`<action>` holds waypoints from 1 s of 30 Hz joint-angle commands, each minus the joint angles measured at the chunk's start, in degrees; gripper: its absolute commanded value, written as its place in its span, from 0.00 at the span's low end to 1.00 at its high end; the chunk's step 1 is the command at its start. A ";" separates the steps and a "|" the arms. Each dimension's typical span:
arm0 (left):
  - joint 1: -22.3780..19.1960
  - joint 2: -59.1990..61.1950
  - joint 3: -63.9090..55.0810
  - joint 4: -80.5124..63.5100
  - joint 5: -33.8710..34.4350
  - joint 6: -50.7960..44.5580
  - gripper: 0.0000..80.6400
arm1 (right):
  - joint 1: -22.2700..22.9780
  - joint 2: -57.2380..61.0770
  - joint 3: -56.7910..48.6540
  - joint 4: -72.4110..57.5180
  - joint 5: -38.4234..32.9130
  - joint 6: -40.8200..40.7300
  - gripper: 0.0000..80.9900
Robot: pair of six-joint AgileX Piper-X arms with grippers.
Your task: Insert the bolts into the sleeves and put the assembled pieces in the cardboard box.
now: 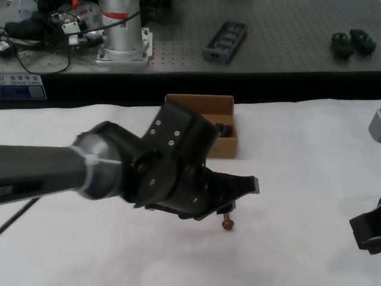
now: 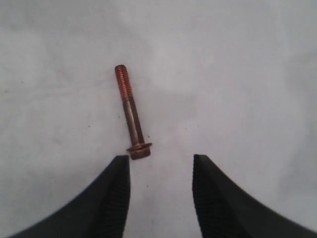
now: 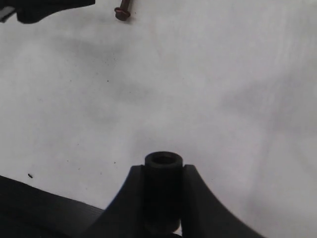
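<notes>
The left gripper (image 2: pixel 161 161) is held partly open just above the white cloth (image 2: pixel 237 74). The bolt (image 2: pixel 132 113) is seen lying flat on the cloth ahead of the fingers, with its head close to one fingertip and its threaded end pointing away. The sleeve (image 3: pixel 163 193) is clamped between the fingers of the right gripper (image 3: pixel 163 171), with its open bore facing outward. The cardboard box (image 1: pixel 199 104) is placed at the far side of the cloth, well apart from the bolt.

Trouble is to be expected from the bolt's position. It is not centred in the gap, so it could be nudged or rolled aside by one finger when the gripper is lowered and closed, rather than caught. If only the head is pinched, the shaft may be tilted, and the thread could then be jammed at the mouth of the sleeve.

Part of the box is covered by the left arm in the high view, and the dark things inside it cannot be made out. The right arm is cut off at that view's edge. The sleeve's lower end is hidden between the fingers.
</notes>
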 commanded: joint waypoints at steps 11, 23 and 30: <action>-0.20 7.34 -4.98 -0.17 -1.96 -2.78 0.38 | -0.28 -0.48 -0.02 0.69 0.00 -2.23 0.03; -0.20 10.92 -5.82 -4.78 0.73 -2.78 0.38 | -0.28 -0.48 -0.02 0.56 0.00 -3.03 0.03; -0.20 12.15 -5.81 -4.18 0.50 -2.78 0.38 | -0.28 -0.48 -0.02 0.56 0.00 -3.03 0.03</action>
